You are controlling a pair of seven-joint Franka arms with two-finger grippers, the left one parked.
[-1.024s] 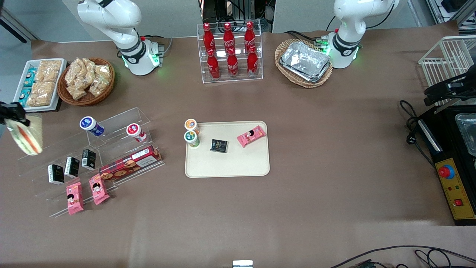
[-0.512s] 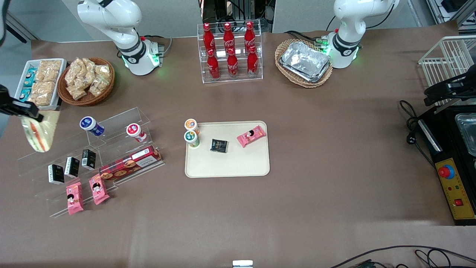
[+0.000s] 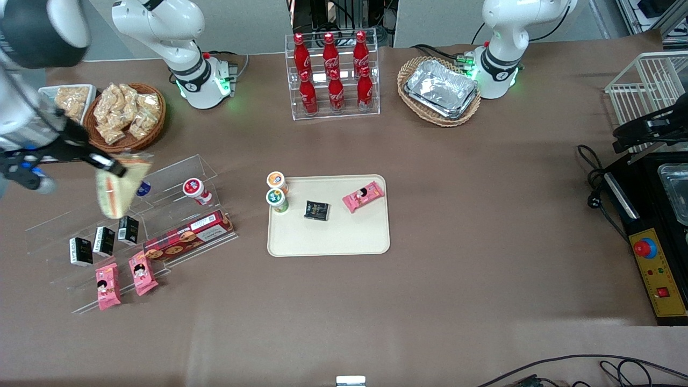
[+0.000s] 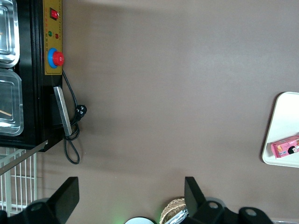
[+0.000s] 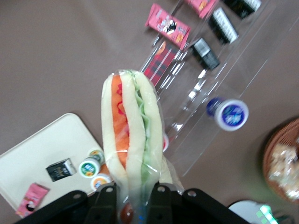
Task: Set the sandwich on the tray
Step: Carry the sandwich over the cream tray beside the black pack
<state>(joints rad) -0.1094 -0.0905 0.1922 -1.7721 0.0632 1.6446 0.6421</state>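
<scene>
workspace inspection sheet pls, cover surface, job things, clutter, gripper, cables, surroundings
surface: brown table, bare between the tray and the control box.
job's things: sandwich held in the air above the clear display stand; tray nearer the middle of the table, not yet reached.
clutter: on the tray, two cups, a black packet, a pink packet; the part nearest the front camera is bare.
gripper: gripper shut on the sandwich, above the stand.
cables: black cable by the control box; more at the table's front edge.
surroundings: cola bottle rack, foil trays in a basket, snack basket.
</scene>
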